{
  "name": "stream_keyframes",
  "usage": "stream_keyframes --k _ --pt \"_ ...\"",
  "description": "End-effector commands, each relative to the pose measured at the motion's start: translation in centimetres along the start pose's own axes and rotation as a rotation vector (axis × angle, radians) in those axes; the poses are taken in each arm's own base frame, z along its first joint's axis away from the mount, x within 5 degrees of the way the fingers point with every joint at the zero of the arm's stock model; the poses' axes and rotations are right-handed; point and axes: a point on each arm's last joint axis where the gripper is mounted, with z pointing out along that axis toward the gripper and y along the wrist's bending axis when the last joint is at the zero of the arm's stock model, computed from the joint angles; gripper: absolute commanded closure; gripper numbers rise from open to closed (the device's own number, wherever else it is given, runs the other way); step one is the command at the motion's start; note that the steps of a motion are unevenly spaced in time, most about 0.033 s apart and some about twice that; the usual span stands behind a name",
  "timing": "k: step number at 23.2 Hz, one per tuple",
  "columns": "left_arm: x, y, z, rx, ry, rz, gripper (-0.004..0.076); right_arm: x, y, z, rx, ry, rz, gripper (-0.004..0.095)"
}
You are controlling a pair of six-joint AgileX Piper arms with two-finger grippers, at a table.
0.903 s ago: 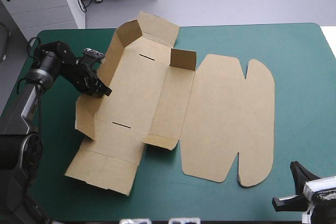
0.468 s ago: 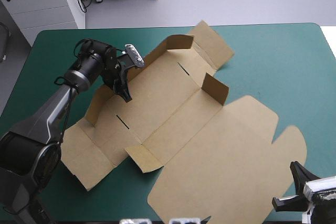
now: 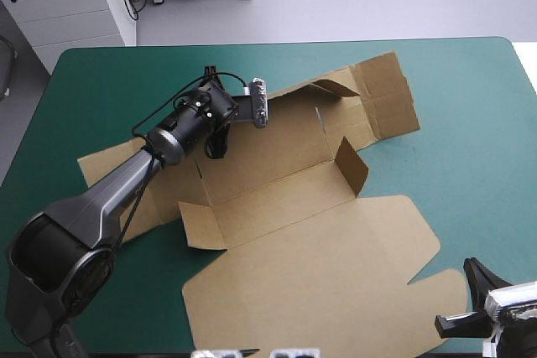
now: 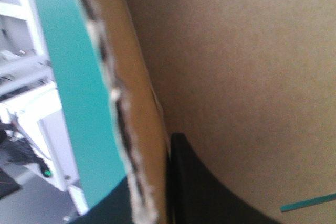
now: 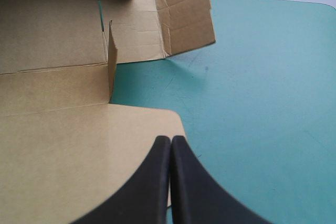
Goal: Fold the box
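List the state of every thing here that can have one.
Brown cut cardboard box: open, far half lifted, lid flat on the table, a few small flaps raised.
Left black-fingered hand: shut on the box's far edge.
Right black-fingered hand: shut, holding nothing, near the lid's rounded corner.

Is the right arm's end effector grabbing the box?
No, the right end effector has its fingers pressed together with no board from the box between them.
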Motion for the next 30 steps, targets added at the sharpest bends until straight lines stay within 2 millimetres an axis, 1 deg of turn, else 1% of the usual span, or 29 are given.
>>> stream_keyframes --k 1,3,5,6,7,8,9,10,11,12,13,16,17,18,19,21,24,27,30 --pt "-1.7 2.0 -3.8 -0.244 -0.099 0.114 0.0731 -1.1 -0.1 -0.8 0.012 -0.115 -0.003 0.0927" --pt "-2.7 1.8 -4.4 -0.295 -0.117 0.165 0.0731 -1.1 -0.1 -0.8 0.012 -0.115 -0.003 0.0927" --pt "-3.5 1.3 -4.9 -0.298 -0.127 0.165 0.0731 -1.1 -0.1 -0.8 0.012 -0.115 -0.003 0.0927" --pt "-3.8 1.0 -5.0 -0.291 -0.138 0.129 0.0731 -1.1 -0.1 -0.8 0.012 -0.115 -0.003 0.0927" --pt "-4.1 0.7 -4.9 -0.295 -0.142 0.042 0.0731 -1.1 -0.1 -0.8 0.012 -0.115 -0.003 0.0927" --pt "-4.1 0.4 -4.8 -0.313 -0.124 0.027 0.0731 -1.1 -0.1 -0.8 0.012 -0.115 -0.003 0.0927" --pt "-4.1 -0.1 -4.4 -0.369 -0.065 0.027 0.0731 -1.1 -0.1 -0.8 0.012 -0.115 -0.003 0.0927" --pt "-4.2 -0.9 -4.1 -0.434 -0.012 0.053 0.0731 -1.1 -0.1 -0.8 0.012 -0.115 -0.003 0.0927" --pt "-4.4 -1.3 -4.0 -0.457 -0.003 0.068 0.0731 -1.1 -0.1 -0.8 0.012 -0.115 -0.003 0.0927" --pt "-4.9 -2.4 -4.0 -0.501 0.001 0.105 0.0731 -1.1 -0.1 -0.8 0.012 -0.115 -0.003 0.0927" --pt "-5.1 -2.8 -4.1 -0.516 -0.005 0.11 0.0731 -1.1 -0.1 -0.8 0.012 -0.115 -0.003 0.0927" --pt "-6.6 -5.7 -5.2 -0.592 -0.066 0.154 0.0731 -1.1 -0.1 -0.8 0.012 -0.115 -0.003 0.0927" --pt "-6.8 -6.2 -5.3 -0.6 -0.072 0.163 0.0731 -1.1 -0.1 -0.8 0.012 -0.115 -0.003 0.0927" --pt "-7.1 -7.1 -5.6 -0.62 -0.076 0.191 0.0731 -1.1 -0.1 -0.8 0.012 -0.115 -0.003 0.0927" --pt "-7.2 -7.9 -5.8 -0.633 -0.075 0.205 0.0731 -1.1 -0.1 -0.8 0.012 -0.115 -0.002 0.0927" --pt "-7.2 -8.5 -6.0 -0.635 -0.087 0.207 0.0731 -1.1 -0.1 -0.8 0.012 -0.115 -0.002 0.0927" --pt "-6.5 -9.9 -6.5 -0.647 -0.111 0.199 0.0731 -1.1 -0.1 -0.8 0.012 -0.115 -0.002 0.0927" --pt "-5.6 -10.7 -6.7 -0.662 -0.111 0.225 0.0731 -1.1 -0.1 -0.8 0.012 -0.115 -0.002 0.0927" --pt "-4.9 -11.2 -6.5 -0.683 -0.08 0.251 0.0731 -1.1 -0.1 -0.8 0.012 -0.115 -0.002 0.0927"
